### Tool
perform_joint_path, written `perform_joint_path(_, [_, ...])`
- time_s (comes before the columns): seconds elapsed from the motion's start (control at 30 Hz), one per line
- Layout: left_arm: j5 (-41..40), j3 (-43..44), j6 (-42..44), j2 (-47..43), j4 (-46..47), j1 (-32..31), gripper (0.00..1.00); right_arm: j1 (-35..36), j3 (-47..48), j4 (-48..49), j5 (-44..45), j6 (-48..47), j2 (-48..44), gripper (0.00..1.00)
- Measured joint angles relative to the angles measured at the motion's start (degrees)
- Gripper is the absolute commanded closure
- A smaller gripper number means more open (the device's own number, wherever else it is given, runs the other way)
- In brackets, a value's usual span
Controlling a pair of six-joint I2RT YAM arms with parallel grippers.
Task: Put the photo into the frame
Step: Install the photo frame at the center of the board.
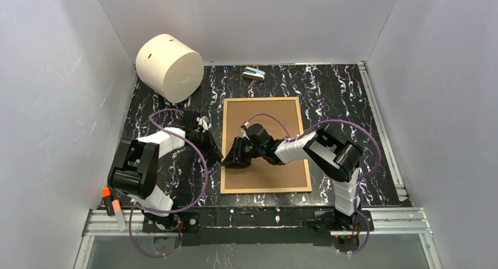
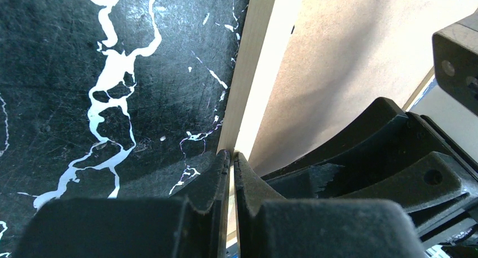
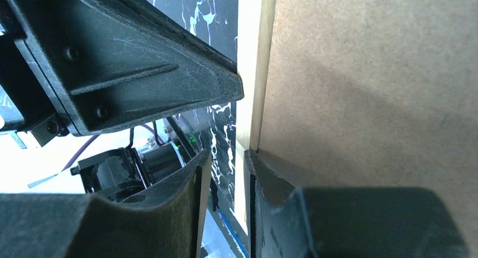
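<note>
Left gripper (image 2: 231, 154): shut, empty, tips against left rail of large rectangular light-wood picture frame (image 1: 282, 178); frame flat, brown fibreboard back up, on black marbled table (image 1: 352, 104) | right gripper (image 3: 228, 155): parted astride same rail, not pinching | photo: not visible | risk, judged: neither gripper holds frame; frame may pivot or slip if lifted

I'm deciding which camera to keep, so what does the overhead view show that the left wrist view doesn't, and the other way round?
Only the overhead view: the whole frame lying back-up, a white roll and a small grey-blue object at the far side. Only the left wrist view: the left claw close up, shut, its tips at the frame's pale wooden edge. Both: the frame's brown back, the marbled table, and the right claw next to the left one.
</note>
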Motion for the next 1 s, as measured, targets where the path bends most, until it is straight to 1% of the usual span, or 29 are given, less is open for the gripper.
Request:
perform_joint_path(0.47, [-0.1,0.3,-0.5,0.5,-0.9,0.1,1.00,1.9,3.4,-10.3,6.8,-0.5,-2.1,0.61])
perform_joint_path(0.63, [-0.2,0.3,-0.9,0.6,-1.1,0.1,1.00,2.8,4.4,-13.0,10.2,-1.4,-2.6,0.62])
perform_joint_path(0.7, [-0.2,0.3,-1.1,0.6,-1.2,0.1,1.00,3.2,4.9,-14.0,12.9,-2.6,-2.6,0.62])
perform_joint_path(1.0, [-0.2,0.6,-1.4,1.0,-1.7,0.2,1.00,4.5,5.0,-14.7,16.6,-3.9,-3.3,0.62])
